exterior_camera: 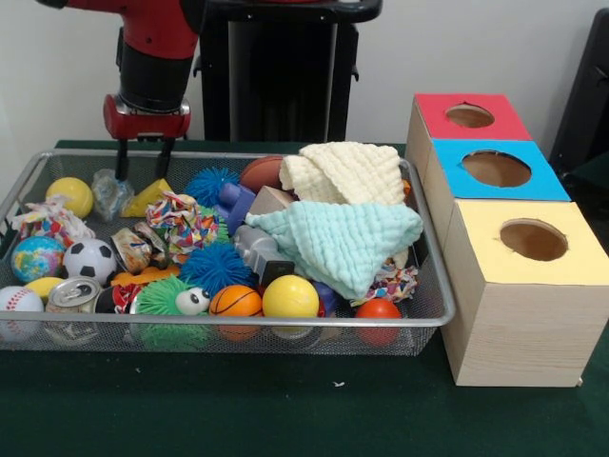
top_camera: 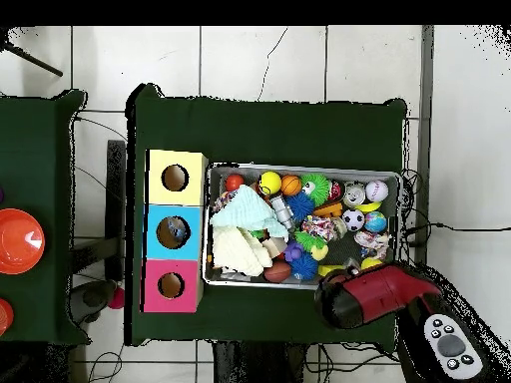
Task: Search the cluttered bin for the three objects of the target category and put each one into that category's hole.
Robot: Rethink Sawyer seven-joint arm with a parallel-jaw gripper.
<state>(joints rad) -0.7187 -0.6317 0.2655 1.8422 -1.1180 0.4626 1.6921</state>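
Front view: balls, cloths and toys are heaped in the wire bin [exterior_camera: 29, 176]; the wooden box [exterior_camera: 519, 314] with red, blue and yellow holes is placed beside it at 3 o'clock on the tabletop [exterior_camera: 285, 409]. The pincer [exterior_camera: 142, 171] is seen open and empty, lowered at the bin's 11 o'clock corner.

The red and black arm [exterior_camera: 152, 48] comes straight down over the far left corner of the wire bin [exterior_camera: 29, 181]. Its gripper [exterior_camera: 143, 169] points downward, the two dark fingers [exterior_camera: 123, 160] spread apart with nothing between them, their tips just inside the bin's rim.
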